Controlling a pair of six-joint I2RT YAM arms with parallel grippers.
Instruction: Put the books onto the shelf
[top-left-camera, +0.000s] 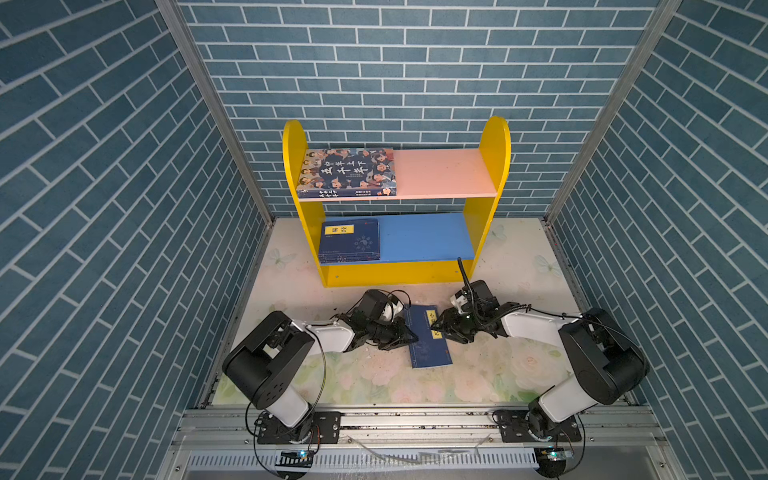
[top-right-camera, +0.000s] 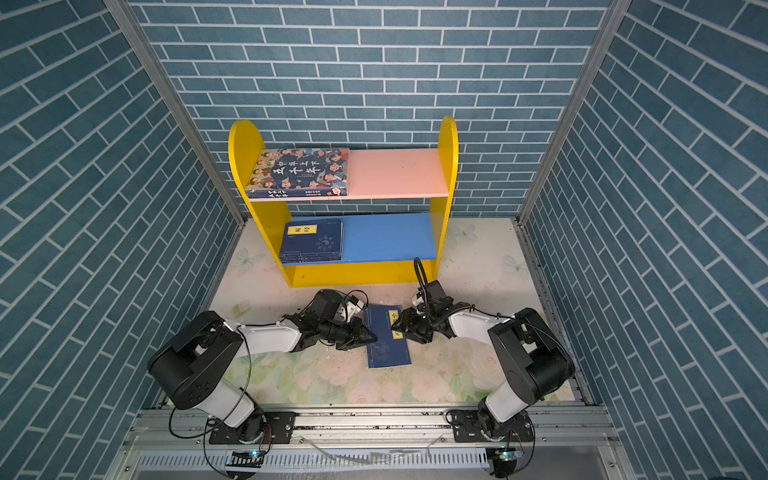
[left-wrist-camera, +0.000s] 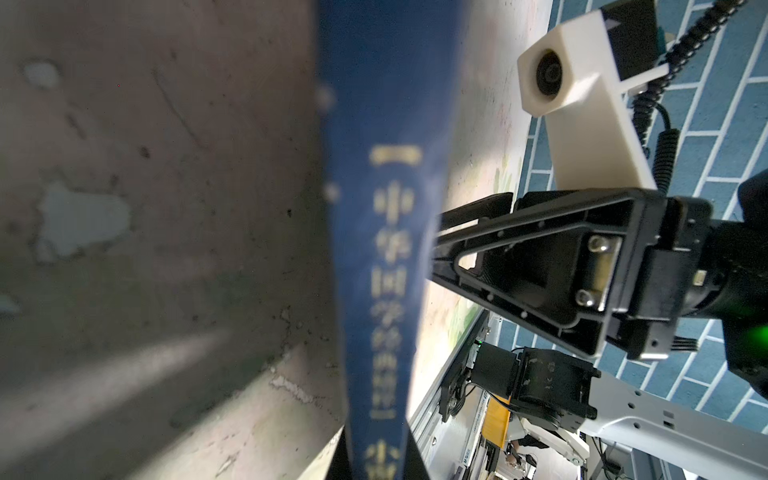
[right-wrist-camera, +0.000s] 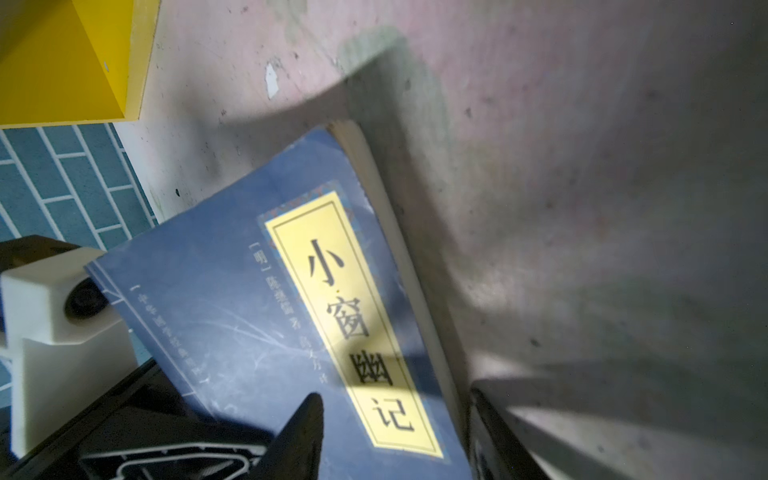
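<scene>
We have the left gripper (top-left-camera: 412, 336) clamped on the spine edge of the thin navy book (top-left-camera: 429, 347), on the floral mat (top-left-camera: 478, 374) in front of the shelf (top-left-camera: 395, 275). Right gripper (top-left-camera: 439, 323) jaws apart around its page edge.

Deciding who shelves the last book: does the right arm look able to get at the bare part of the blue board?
Probably yes. The blue board is bare on the right, the navy stack lies at its left end, and only open table lies between it and the right end effector.
</scene>
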